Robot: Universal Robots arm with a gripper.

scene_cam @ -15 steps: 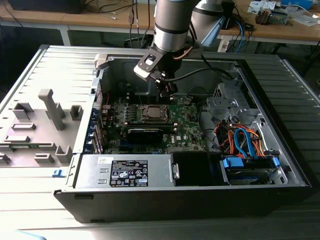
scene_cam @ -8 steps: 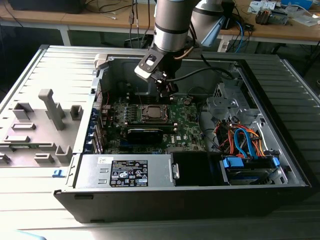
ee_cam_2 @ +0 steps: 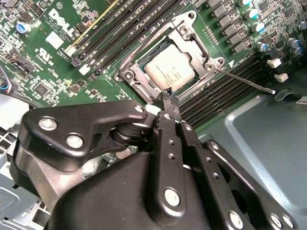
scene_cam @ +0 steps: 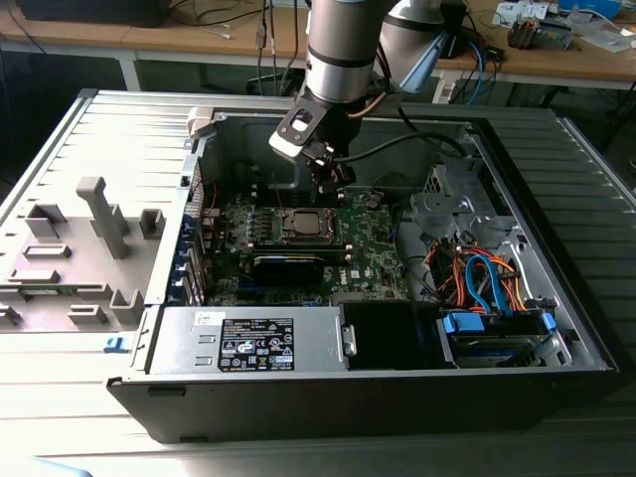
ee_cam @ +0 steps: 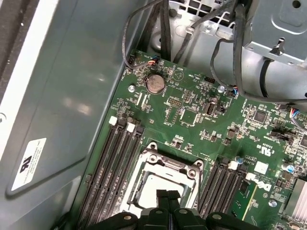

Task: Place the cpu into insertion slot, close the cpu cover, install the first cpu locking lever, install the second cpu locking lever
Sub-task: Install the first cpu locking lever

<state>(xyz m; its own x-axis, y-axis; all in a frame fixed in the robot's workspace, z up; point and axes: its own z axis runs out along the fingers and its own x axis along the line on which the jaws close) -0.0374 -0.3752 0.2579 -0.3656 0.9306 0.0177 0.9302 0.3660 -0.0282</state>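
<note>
- Your gripper [ee_cam_2: 168, 96] has its two fingers pressed together, with no gap between the tips and nothing visible between them.
- In the second wrist view, the fingertips sit right at the rim of the insertion slot [ee_cam_2: 125, 75], at the corner nearest the camera. You cannot tell from this view whether they touch the metal.
- The cpu [ee_cam_2: 169, 68] lies flat inside the insertion slot, its dull silver top facing up.
- The cpu cover [ee_cam_2: 194, 52] lies down over the insertion slot, framing the cpu through its cut-out middle.
- One locking lever [ee_cam_2: 244, 80], a thin metal rod, starts at a corner of the insertion slot and sticks out free across the memory slots [ee_cam_2: 225, 96] beside it.
- In the first wrist view the gripper [ee_cam: 168, 195] overlaps the near edge of the insertion slot [ee_cam: 165, 165], and the cpu [ee_cam: 152, 188] shows just beside the tips.
- A coin battery [ee_cam: 155, 83] sits on the green board [ee_cam: 192, 110], well apart from the insertion slot.
- In the exterior view the gripper [scene_cam: 333, 179] hangs just above the far edge of the insertion slot [scene_cam: 285, 226], inside the open computer case [scene_cam: 556, 199].
</note>
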